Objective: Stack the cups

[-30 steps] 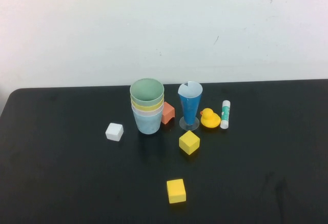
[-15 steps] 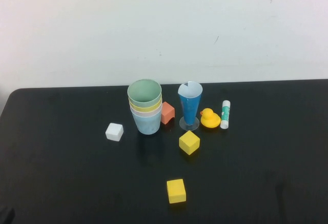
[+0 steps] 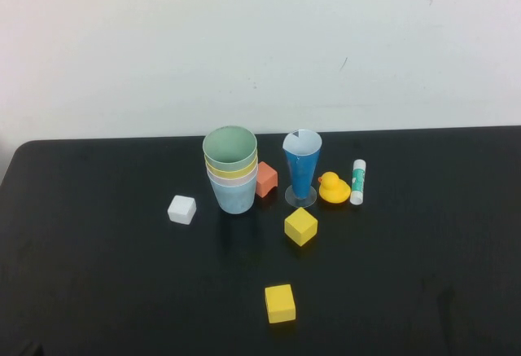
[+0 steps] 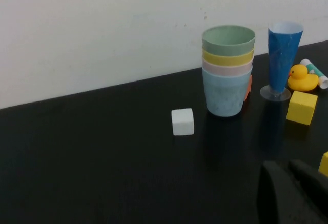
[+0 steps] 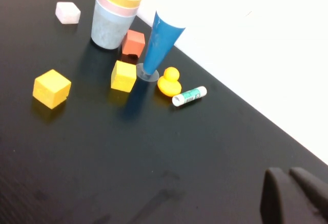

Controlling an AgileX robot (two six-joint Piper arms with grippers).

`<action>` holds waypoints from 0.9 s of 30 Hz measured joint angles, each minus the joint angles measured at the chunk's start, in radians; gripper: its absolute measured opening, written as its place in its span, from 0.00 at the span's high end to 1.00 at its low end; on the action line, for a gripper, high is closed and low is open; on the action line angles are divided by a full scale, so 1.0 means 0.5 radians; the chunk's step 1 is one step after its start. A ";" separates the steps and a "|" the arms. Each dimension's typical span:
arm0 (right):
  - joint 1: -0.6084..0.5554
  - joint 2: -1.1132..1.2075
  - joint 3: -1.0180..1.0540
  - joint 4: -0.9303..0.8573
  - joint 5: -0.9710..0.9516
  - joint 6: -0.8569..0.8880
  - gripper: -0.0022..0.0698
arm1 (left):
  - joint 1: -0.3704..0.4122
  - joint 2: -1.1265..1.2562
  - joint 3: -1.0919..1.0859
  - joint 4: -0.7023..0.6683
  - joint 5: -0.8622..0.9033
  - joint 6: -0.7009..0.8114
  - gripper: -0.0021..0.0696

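Black matte table (image 3: 98,291), faint smudges near the front edge, plain white wall (image 3: 260,38) behind the far edge with a thin dark crack mark up at the right. Four cups nested into one stack (image 3: 232,170) upright near the far edge, about midway along it: light blue cup (image 3: 234,195) at the bottom on the table, pink cup (image 3: 233,179) in it, yellow cup (image 3: 231,167) next, green cup (image 3: 229,146) on top, mouth open upward. Orange block (image 3: 266,180) just beside the stack on its right, contact unclear. Dark-blue cone glass (image 3: 301,167) upright on a clear foot right of the orange block, yellow rubber duck (image 3: 333,188) just beside the foot, glue stick (image 3: 358,181) lying right of the duck. White cube (image 3: 181,209) left of the stack, apart from it. Yellow cube (image 3: 300,226) in front of the cone glass, second yellow cube (image 3: 279,303) nearer the front edge, well apart from the rest. Left pincer (image 4: 294,193) only as dark fingers close together at the corner of its wrist view, high over bare table, well back from the stack, holding nothing. Right pincer (image 5: 294,196) likewise dark fingers nearly together, empty, over bare table toward the right side, well apart from the glue stick. Only the tip of the left arm visible in the high view, at the bottom left corner.
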State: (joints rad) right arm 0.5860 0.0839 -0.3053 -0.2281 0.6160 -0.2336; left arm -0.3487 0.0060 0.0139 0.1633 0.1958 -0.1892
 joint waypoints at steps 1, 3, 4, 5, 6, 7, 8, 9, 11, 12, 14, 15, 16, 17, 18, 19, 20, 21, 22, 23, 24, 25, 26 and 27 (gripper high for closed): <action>0.000 0.000 0.000 0.000 0.000 0.000 0.97 | 0.000 0.000 0.010 -0.003 0.000 -0.004 0.97; 0.000 0.000 0.005 0.000 -0.003 0.000 0.97 | 0.000 0.000 0.010 -0.004 0.017 -0.003 0.97; 0.000 0.000 0.006 0.000 -0.003 0.000 0.97 | 0.000 0.000 0.010 -0.007 0.021 -0.003 0.97; 0.000 0.000 0.009 0.000 -0.004 0.000 0.97 | 0.000 0.000 0.010 -0.007 0.021 -0.003 0.97; 0.000 0.000 0.009 0.000 -0.004 0.000 0.97 | 0.000 0.000 0.010 -0.007 0.021 -0.003 0.97; 0.000 0.000 0.009 0.000 -0.008 0.000 0.97 | 0.000 0.000 0.010 -0.007 0.022 -0.003 0.97; 0.000 0.000 0.009 0.000 -0.008 0.000 0.97 | 0.000 0.000 0.010 -0.007 0.022 -0.003 0.97; 0.000 0.000 0.009 0.000 -0.008 0.000 0.97 | 0.000 0.000 0.010 -0.007 0.022 -0.003 0.97; 0.000 0.000 0.009 0.000 -0.008 0.000 0.97 | 0.000 0.000 0.010 -0.007 0.022 -0.003 0.97; 0.000 0.000 0.009 0.000 -0.008 0.000 0.97 | 0.000 0.000 0.014 -0.007 0.022 -0.003 0.97; 0.000 0.000 0.009 0.000 -0.008 0.000 0.97 | 0.008 0.000 0.014 -0.035 0.022 -0.003 0.97; 0.000 0.000 0.009 0.000 -0.008 0.000 0.97 | 0.024 0.000 0.014 -0.083 0.018 -0.003 0.97; 0.000 0.000 0.009 0.000 -0.009 0.000 0.97 | 0.053 0.000 0.014 -0.153 0.018 -0.003 0.97; 0.000 0.000 0.009 0.000 -0.009 0.000 0.97 | 0.098 -0.003 0.014 -0.233 0.023 -0.003 0.97; 0.000 0.000 0.009 0.000 -0.012 0.000 0.97 | 0.153 -0.003 0.014 -0.308 0.041 -0.003 0.97; 0.000 0.000 0.009 0.000 -0.012 0.000 0.97 | 0.211 -0.003 0.014 -0.366 0.073 0.012 0.97; 0.000 0.000 0.009 0.000 -0.012 0.000 0.97 | 0.247 -0.003 0.014 -0.390 0.092 0.023 0.97; 0.000 0.000 0.009 0.000 -0.012 0.000 0.97 | 0.314 -0.003 0.014 -0.420 0.125 0.051 0.97; 0.000 0.000 0.009 0.000 -0.012 0.000 0.97 | 0.366 -0.003 0.014 -0.432 0.145 0.072 0.97; 0.000 0.000 0.009 0.000 -0.012 0.000 0.97 | 0.400 -0.005 0.014 -0.442 0.150 0.094 0.97; 0.000 0.000 0.009 0.000 -0.014 0.000 0.97 | 0.433 -0.015 0.014 -0.447 0.160 0.121 0.97; 0.000 0.000 0.009 0.000 -0.014 0.000 0.97 | 0.453 -0.024 0.014 -0.451 0.180 0.143 0.97; 0.000 0.000 0.009 0.000 -0.014 0.000 0.97 | 0.464 -0.028 0.014 -0.455 0.201 0.157 0.97; 0.000 0.000 0.009 0.000 -0.014 0.000 0.97 | 0.467 -0.028 0.010 -0.460 0.207 0.160 0.97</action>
State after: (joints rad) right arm 0.5860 0.0839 -0.3006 -0.2281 0.6092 -0.2336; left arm -0.1152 -0.0078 0.0188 -0.0665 0.2994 -0.1090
